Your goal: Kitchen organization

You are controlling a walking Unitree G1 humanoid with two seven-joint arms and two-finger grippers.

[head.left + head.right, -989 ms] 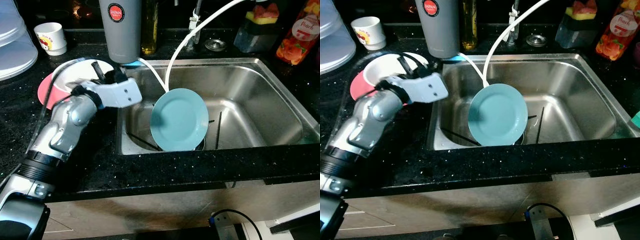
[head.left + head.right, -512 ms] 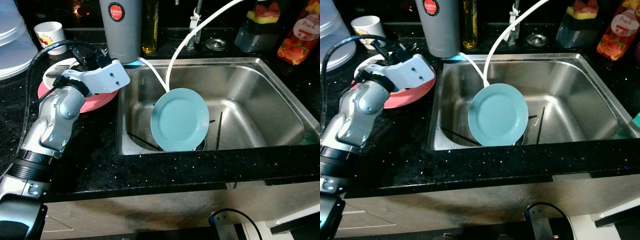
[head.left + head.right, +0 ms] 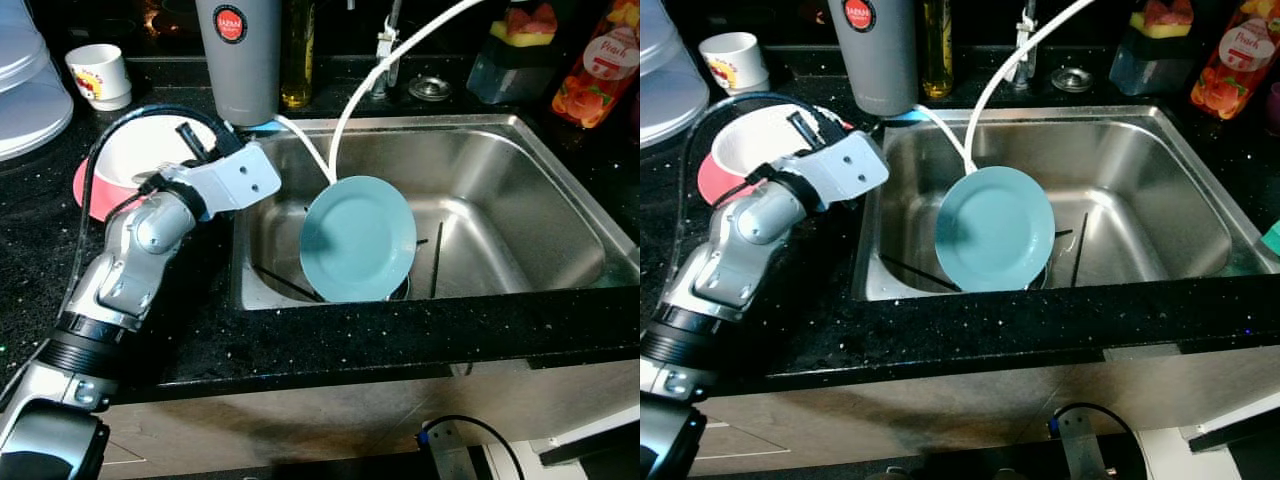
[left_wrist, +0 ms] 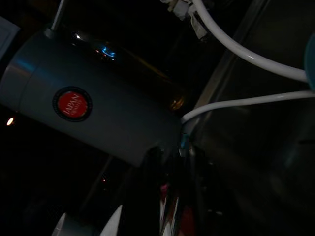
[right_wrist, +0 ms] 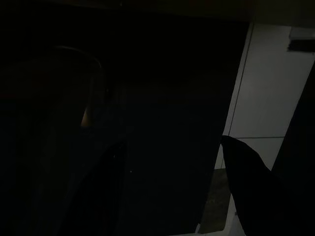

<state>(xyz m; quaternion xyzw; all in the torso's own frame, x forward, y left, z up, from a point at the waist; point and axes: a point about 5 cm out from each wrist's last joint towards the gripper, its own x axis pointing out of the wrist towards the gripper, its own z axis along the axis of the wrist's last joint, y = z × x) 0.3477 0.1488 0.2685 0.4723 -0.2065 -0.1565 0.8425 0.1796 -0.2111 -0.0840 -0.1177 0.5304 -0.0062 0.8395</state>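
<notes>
Grey canister point(image 4: 93, 115) w/ red round label, two white hoses point(image 4: 246, 51) beside it, rest too dark.

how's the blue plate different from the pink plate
The blue plate stands tilted on edge inside the sink; the pink plate lies flat on the counter. The blue plate is bare, while the pink plate carries a white bowl. Both are round.

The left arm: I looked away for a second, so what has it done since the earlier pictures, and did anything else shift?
The left pincer swung out over the white bowl on the pink plate, then came back toward the sink edge by the grey canister. It visibly took hold of nothing. The blue plate leaning in the sink, the hose and the mug stayed put.
</notes>
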